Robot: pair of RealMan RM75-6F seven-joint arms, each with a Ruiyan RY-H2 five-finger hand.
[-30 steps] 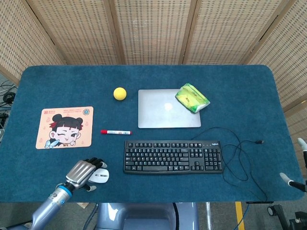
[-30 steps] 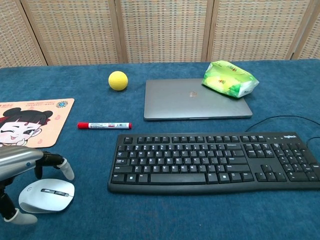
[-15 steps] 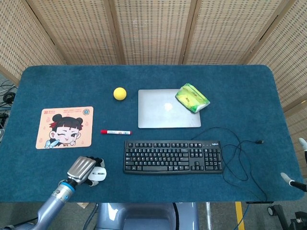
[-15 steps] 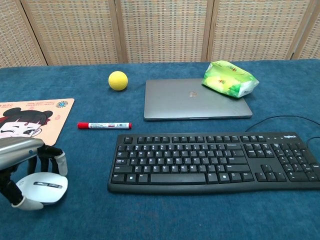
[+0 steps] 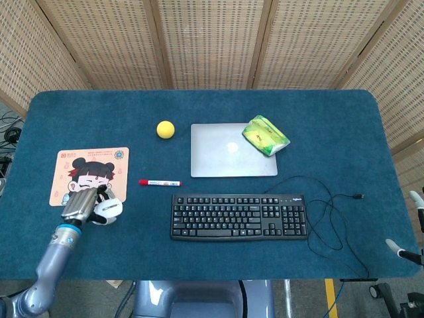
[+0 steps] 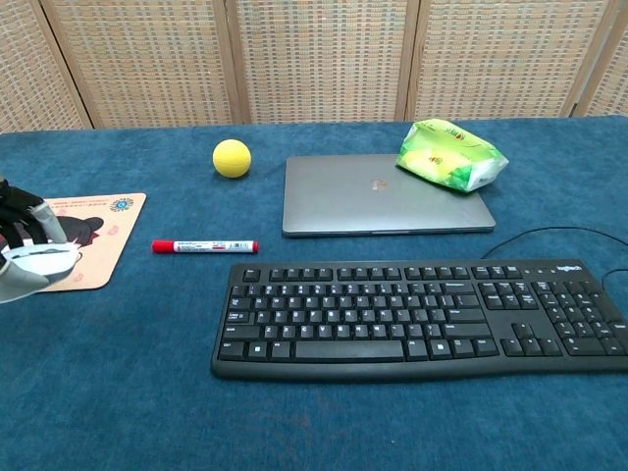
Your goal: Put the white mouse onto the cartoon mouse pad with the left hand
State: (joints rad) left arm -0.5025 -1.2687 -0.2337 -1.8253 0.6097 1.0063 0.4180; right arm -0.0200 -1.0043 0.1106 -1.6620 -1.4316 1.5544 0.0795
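Note:
My left hand (image 5: 83,205) grips the white mouse (image 5: 108,209) and carries it at the near right corner of the cartoon mouse pad (image 5: 89,175). In the chest view the left hand (image 6: 22,235) holds the mouse (image 6: 39,261) at the frame's left edge, over the pad (image 6: 98,235); I cannot tell whether the mouse touches the pad. Only white fingertips of the right hand (image 5: 405,247) show at the right edge of the head view, apart from everything.
A red marker (image 5: 159,182) lies right of the pad. A black keyboard (image 5: 239,216) with its loose cable (image 5: 331,218) sits at the front. Behind are a closed laptop (image 5: 232,159), a green packet (image 5: 265,135) on its corner, and a yellow ball (image 5: 165,129).
My left hand closed on the mouse near the table's front edge, lifted it and carried it back and left to the pad's near right corner.

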